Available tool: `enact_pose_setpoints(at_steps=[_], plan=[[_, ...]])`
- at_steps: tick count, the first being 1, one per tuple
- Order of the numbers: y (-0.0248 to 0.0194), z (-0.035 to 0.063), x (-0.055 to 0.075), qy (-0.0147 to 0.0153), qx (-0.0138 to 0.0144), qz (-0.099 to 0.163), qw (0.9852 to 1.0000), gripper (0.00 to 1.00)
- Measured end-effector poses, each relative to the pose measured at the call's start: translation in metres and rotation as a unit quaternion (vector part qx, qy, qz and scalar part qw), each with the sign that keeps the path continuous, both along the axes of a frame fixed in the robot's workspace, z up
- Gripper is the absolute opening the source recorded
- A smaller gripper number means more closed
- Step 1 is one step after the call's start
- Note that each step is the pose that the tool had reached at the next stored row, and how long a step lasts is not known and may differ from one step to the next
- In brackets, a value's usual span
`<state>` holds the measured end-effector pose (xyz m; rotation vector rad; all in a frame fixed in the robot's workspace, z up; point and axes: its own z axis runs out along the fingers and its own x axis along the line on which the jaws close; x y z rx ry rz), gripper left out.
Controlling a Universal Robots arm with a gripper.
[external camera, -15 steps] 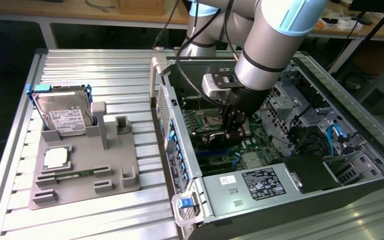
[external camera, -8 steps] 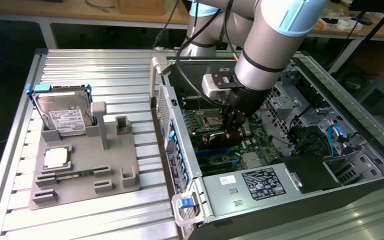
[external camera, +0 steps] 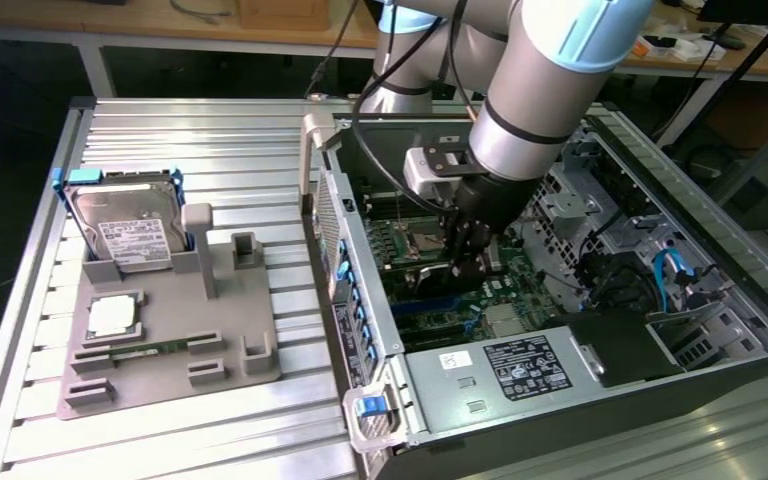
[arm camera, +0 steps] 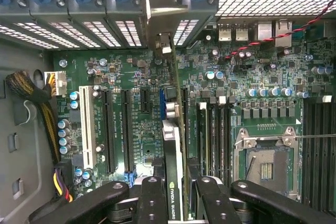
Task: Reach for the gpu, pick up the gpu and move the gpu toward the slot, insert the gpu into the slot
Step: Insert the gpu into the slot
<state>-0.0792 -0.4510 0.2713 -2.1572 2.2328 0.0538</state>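
The gripper [external camera: 471,262], at the centre of the exterior frame over the motherboard [external camera: 494,296], is clamped on the gpu [arm camera: 173,150]. The card stands edge-on along the blue slot [arm camera: 163,98]. Pick-up and transfer appear complete, but full seating cannot be confirmed.

Exterior camera's up high, looking down over table [external camera: 157,420] and open case [external camera: 624,410]; wrist camera's in close, staring down the gpu [arm camera: 173,182] onto the motherboard [arm camera: 273,77] both share.
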Motion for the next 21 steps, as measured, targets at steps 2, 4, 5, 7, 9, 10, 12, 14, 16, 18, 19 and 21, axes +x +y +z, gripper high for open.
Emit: enact_pose_setpoints(at_steps=[2, 4, 5, 7, 9, 10, 12, 14, 16, 18, 19, 21], plan=[[0.0000, 0.0011, 0.0000, 0.0001, -0.0003, 0.000, 1.0000, 0.27], [0.0000, 0.0024, 0.0000, 0.0000, -0.0003, 0.000, 1.0000, 0.27], [0.0000, 0.0029, 0.0000, 0.0000, -0.0004, 0.000, 1.0000, 0.27], [0.0000, 0.0029, 0.0000, -0.0001, -0.0003, 0.000, 1.0000, 0.27], [0.0000, 0.0031, 0.0000, 0.0000, -0.0004, -0.001, 1.0000, 0.27], [0.0000, 0.0031, 0.0000, 0.0000, -0.0004, -0.003, 1.0000, 0.27], [0.0000, 0.0031, 0.0000, 0.0000, -0.0005, -0.007, 1.0000, 0.27], [0.0000, 0.0031, 0.0000, 0.0000, -0.0004, -0.012, 0.9999, 0.27], [0.0000, 0.0031, 0.0000, 0.0000, -0.0005, -0.018, 0.9998, 0.27], [0.0000, 0.0031, 0.0000, 0.0000, -0.0004, -0.024, 0.9997, 0.27], [0.0000, 0.0031, 0.0000, 0.0000, -0.0004, -0.028, 0.9996, 0.27], [0.0000, 0.0031, 0.0000, 0.0000, -0.0005, -0.033, 0.9995, 0.27]])
